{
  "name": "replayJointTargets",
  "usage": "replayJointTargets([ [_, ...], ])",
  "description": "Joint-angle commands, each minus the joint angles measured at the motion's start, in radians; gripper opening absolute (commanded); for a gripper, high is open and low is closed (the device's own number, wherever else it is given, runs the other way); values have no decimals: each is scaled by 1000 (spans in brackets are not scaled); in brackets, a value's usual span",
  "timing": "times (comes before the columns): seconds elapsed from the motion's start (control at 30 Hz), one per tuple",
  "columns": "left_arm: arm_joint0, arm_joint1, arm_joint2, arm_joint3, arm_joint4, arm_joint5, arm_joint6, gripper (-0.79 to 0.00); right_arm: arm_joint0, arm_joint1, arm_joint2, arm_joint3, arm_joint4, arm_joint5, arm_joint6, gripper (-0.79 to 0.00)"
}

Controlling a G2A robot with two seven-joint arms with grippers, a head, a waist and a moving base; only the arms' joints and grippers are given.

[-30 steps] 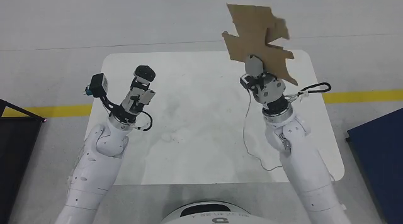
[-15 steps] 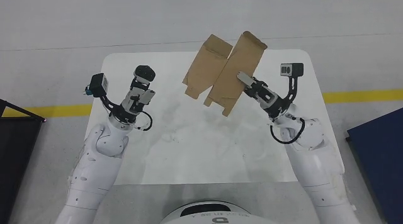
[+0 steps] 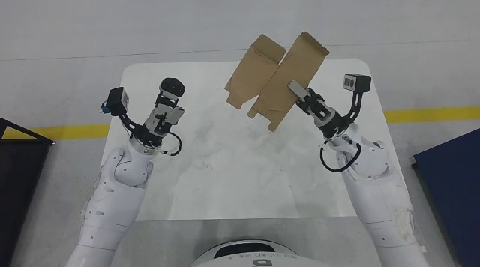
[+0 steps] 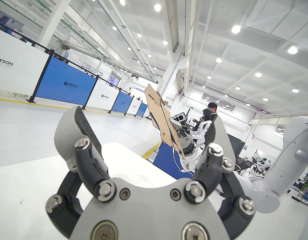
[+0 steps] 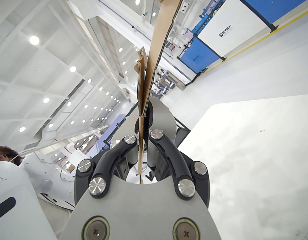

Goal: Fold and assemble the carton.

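A flat brown carton (image 3: 275,79) hangs in the air above the far right part of the white table (image 3: 225,169), its panels tilted. My right gripper (image 3: 296,91) is shut on one edge of it. In the right wrist view the cardboard (image 5: 154,51) runs edge-on out from between the closed fingers (image 5: 159,116). My left gripper (image 3: 172,87) stands raised over the left side of the table, open and empty. In the left wrist view its two fingers (image 4: 86,128) are spread apart and the carton (image 4: 161,121) shows far off between them.
The table's far right corner (image 3: 364,64) lies to the right of the carton. A black cable (image 3: 294,154) loops at the right wrist. A dark object (image 3: 22,169) stands off the left side and a blue one (image 3: 450,169) off the right.
My right arm swung the carton from upright over the far right edge down and leftward, turning it so its panels face up; in the last half second it shifted slightly right. The left arm stayed still.
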Motion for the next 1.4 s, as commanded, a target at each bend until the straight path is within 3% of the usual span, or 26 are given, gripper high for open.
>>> replayJointTargets([
  [0.0,-3,1,10,-8,11,11,-33,0,5,2,-7,-16,-37,-11,20,-785],
  [0.1,-11,-7,90,30,-280,-21,-41,0,26,16,-19,-35,-128,-84,173,-785],
  [0.23,-131,20,161,111,-639,-10,-396,0,84,46,-12,-28,-55,-161,485,-785],
  [0.3,-191,42,161,142,-790,32,-620,0,102,57,-3,-26,-17,-139,542,-785],
  [0.33,-214,50,162,144,-889,41,-717,-31,111,62,-2,-31,-17,-125,556,-785],
  [0.37,-234,56,163,149,-979,56,-802,-203,118,66,-1,-30,-18,-116,565,-785],
  [0.4,-252,62,165,157,-1045,74,-889,-431,124,68,-2,-24,-8,-110,567,-785],
  [0.43,-267,67,170,166,-1100,93,-972,-505,130,70,-4,-17,0,-100,566,-785],
  [0.5,-295,72,184,180,-1196,120,-1120,-471,144,73,-5,-2,-11,-67,555,-785],
  [0.57,-320,75,201,179,-1216,159,-1183,-422,155,75,-11,4,-21,-50,544,-785],
  [0.6,-329,76,210,175,-1205,173,-1197,-413,160,76,-14,5,-27,-44,543,-785],
  [0.67,-339,79,233,156,-1184,184,-1208,-320,170,80,-20,5,-34,-31,552,-785],
  [0.7,-346,80,247,140,-1173,191,-1215,-215,176,81,-22,6,-37,-22,558,-785],
  [0.77,-357,85,265,128,-1160,187,-1212,-117,188,85,-25,8,-35,-10,562,-785],
  [0.83,-374,91,278,135,-1105,170,-1194,-148,199,87,-32,10,-26,-5,568,-785],
  [0.9,-390,97,292,149,-1048,141,-1165,-256,210,89,-42,13,-17,-2,573,-785],
  [1.03,-418,119,289,178,-952,79,-1103,-277,225,93,-54,26,-5,0,562,-785],
  [1.1,-419,134,286,178,-902,54,-1078,-252,227,95,-56,33,0,1,556,-785],
  [1.17,-417,150,293,162,-860,38,-1062,-135,226,98,-57,42,7,8,548,-785],
  [1.2,-413,158,303,143,-852,26,-1051,-40,225,99,-57,44,6,11,547,-785],
  [1.3,-414,185,331,117,-824,2,-1027,-28,223,103,-63,44,8,15,544,-785],
  [1.33,-416,193,340,115,-821,-13,-1012,-49,223,104,-66,44,7,15,542,-785],
  [1.37,-421,201,346,115,-821,-28,-996,-123,222,105,-70,42,8,15,542,-785],
])
